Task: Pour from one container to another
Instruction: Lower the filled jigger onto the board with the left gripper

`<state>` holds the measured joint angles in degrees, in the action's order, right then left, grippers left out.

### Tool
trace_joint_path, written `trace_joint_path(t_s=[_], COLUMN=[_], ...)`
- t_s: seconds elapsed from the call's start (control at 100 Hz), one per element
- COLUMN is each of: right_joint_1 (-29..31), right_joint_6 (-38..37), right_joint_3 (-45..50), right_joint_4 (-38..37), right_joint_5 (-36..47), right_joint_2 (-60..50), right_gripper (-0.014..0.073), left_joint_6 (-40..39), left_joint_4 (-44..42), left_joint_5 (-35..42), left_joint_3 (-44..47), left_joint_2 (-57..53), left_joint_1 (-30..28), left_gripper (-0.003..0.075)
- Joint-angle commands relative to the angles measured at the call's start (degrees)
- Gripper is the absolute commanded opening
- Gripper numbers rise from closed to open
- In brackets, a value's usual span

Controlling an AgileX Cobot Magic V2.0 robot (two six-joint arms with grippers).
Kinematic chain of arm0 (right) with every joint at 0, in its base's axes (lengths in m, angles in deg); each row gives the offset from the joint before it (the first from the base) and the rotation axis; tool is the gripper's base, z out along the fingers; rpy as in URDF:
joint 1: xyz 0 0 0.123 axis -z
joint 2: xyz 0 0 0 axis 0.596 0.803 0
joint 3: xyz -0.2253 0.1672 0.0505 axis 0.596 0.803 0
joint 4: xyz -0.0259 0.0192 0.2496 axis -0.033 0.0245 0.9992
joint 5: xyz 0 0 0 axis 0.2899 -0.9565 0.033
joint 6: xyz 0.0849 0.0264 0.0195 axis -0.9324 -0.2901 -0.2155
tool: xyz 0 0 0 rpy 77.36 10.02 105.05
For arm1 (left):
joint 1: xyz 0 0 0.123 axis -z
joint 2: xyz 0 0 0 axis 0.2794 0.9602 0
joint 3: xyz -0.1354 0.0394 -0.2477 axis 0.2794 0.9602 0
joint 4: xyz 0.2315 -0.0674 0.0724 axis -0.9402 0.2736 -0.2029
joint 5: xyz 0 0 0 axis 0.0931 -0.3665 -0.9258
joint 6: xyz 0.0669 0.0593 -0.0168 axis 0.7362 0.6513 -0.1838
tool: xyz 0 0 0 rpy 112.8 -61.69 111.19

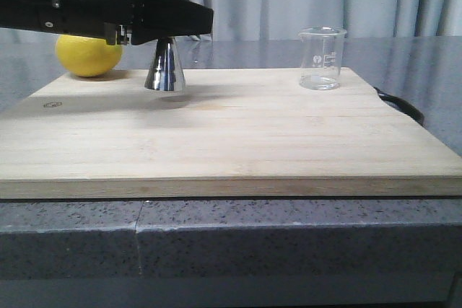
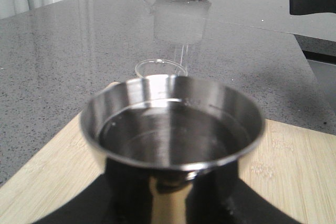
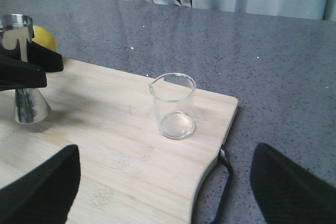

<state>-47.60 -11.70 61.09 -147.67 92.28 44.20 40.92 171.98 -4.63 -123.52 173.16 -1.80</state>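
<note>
Left gripper is closed around the waist of the steel jigger, which is held upright just above the wooden board with dark liquid in its upper cup. Right gripper hangs over the board's near edge with its fingers spread wide, gripping nothing. Well apart from the jigger, the clear glass beaker stands upright and empty near the board's far right corner. Nothing lies between them. A yellow lemon sits just behind the left gripper
</note>
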Motion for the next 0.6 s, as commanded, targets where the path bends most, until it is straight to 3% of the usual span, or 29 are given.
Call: trace_joint_path(t_s=[0.0, 0.59], right_joint_1=[0.08, 0.08], right_joint_6=[-0.06, -0.06], right_joint_3=[-1.43, -1.43], right_joint_4=[0.26, 0.26], right_joint_5=[-0.96, -1.19], right_joint_2=[-0.44, -0.44], right_gripper=[0.0598, 0.0598], left_joint_6=[0.99, 1.78], left_joint_4=[5.37, 1.56], left_joint_5=[-5.83, -5.44], left_joint_3=[-1.5, -1.5], left_joint_2=[-2.58, -1.89], left_joint_1=[0.42, 0.32], left_gripper=[0.0207, 0.0207])
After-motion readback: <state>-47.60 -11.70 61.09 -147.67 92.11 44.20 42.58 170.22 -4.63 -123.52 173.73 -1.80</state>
